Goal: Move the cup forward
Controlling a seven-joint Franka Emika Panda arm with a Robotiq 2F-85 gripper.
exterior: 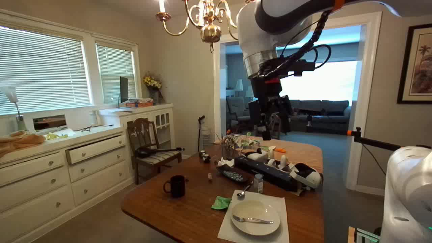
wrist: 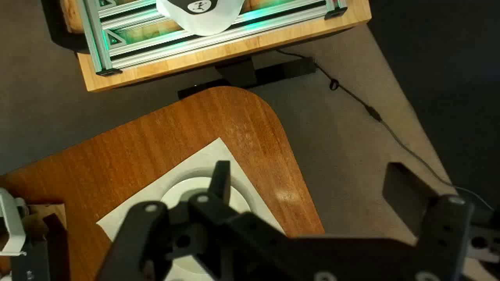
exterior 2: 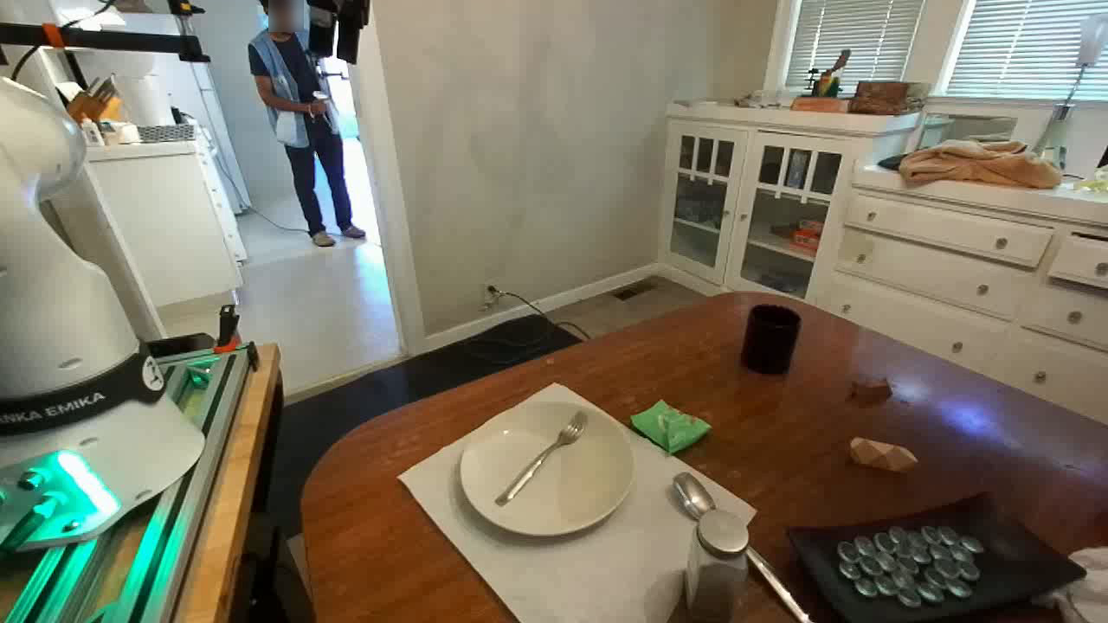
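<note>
The cup [exterior: 177,186] is a small near-black mug standing upright on the wooden table [exterior: 152,202], near its edge. Its handle shows in that view. The cup also stands by the table's far edge in an exterior view [exterior 2: 771,339], with the handle hidden. It is out of the wrist view. My gripper [exterior: 276,131] hangs high above the table, well apart from the cup. In the wrist view the gripper [wrist: 308,171] has its fingers wide apart with nothing between them. Its dark tips show at the top edge in an exterior view [exterior 2: 336,35].
A white plate [exterior 2: 589,484] with a fork lies on white paper. Nearby are a green packet [exterior 2: 671,427], a spoon [exterior 2: 692,495], a glass jar [exterior 2: 717,571], wooden pieces [exterior 2: 881,454] and a black tray [exterior 2: 831,571] of glass beads. A long black case [exterior: 266,172] lies behind. A chandelier [exterior: 211,33] hangs near the arm.
</note>
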